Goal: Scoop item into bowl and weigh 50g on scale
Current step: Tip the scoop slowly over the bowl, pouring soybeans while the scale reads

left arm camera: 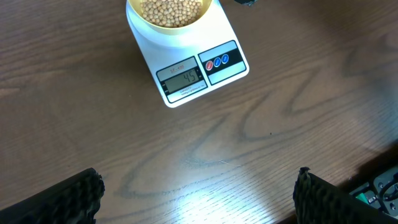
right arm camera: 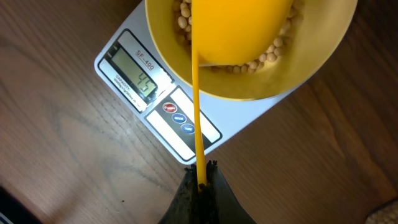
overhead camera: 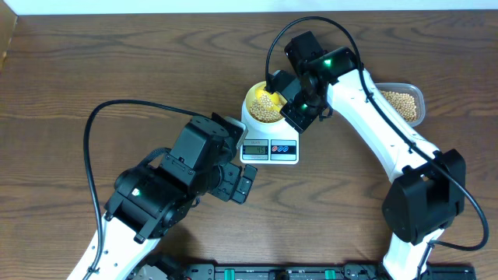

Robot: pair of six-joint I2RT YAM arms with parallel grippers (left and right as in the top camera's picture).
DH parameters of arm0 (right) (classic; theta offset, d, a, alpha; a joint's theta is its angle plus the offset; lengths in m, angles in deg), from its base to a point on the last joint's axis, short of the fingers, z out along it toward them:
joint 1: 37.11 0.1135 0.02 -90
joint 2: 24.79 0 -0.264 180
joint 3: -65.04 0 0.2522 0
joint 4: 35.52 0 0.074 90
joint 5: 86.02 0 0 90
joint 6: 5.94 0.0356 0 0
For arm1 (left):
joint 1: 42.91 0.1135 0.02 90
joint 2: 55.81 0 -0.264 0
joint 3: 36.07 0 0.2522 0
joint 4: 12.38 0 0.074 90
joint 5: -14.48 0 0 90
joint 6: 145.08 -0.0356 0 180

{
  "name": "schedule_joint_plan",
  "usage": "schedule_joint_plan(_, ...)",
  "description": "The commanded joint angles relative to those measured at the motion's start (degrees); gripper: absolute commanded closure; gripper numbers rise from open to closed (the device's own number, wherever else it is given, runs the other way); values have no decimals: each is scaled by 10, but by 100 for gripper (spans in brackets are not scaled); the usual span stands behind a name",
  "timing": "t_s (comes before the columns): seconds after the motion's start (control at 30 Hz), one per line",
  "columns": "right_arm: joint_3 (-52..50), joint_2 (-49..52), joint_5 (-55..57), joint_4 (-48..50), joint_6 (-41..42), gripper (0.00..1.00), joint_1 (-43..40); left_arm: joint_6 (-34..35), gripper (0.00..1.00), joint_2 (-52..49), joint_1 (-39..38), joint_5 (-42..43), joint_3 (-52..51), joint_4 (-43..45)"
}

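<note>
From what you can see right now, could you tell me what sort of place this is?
Likely a robotics lab bench staged as a kitchen weighing station: wood-grain table, digital scale, bowl of beans on it.

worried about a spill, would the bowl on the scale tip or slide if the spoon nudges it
Probably slides rather than tips: the bowl looks wide, low and holds many beans. It only rests on the smooth scale, so the spoon could shift it.
</note>
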Motion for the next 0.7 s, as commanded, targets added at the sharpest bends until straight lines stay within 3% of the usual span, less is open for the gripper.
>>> schedule_joint_plan(0.0,8,2,14,0,3,99,2,3,0,0,2,-1,7,-1)
schedule_joint_plan(0.67,29,-1,37,-12,4,99,2,3,0,0,2,-1,7,-1)
